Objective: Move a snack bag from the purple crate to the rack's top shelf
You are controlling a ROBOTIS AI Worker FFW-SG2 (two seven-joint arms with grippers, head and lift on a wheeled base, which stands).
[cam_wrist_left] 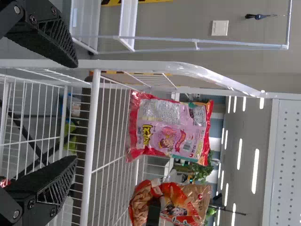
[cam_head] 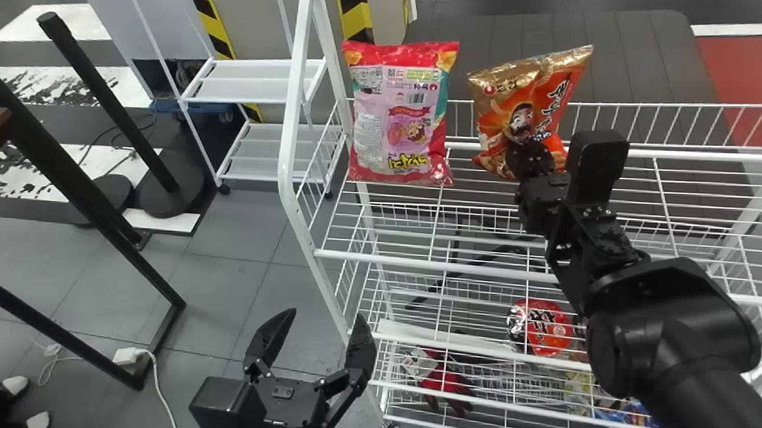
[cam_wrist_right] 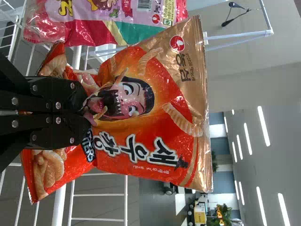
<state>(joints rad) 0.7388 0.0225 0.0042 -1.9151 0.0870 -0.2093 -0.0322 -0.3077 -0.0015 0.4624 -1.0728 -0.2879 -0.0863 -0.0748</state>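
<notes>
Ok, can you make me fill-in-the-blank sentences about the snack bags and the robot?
The orange and gold snack bag is in the robot's ____ gripper.
The pink and red snack bag stands on the rack's ____ shelf.
The rack is coloured ____.
The left gripper is ____, not shut.

Missing words: right; top; white; open.

1. Probably a robotics lab or test hall, partly fitted out like a shop.
2. Shop-like: a white wire rack [cam_head: 292, 105] on the right, with a pink snack bag [cam_head: 399, 120] on its top shelf.
3. Hall-like: far yellow-and-black striped posts [cam_head: 353, 7], strip lights [cam_wrist_left: 254, 171] overhead.
4. Grey tiled floor [cam_head: 221, 277], with a loose white cable [cam_head: 158, 385] near left.
</notes>
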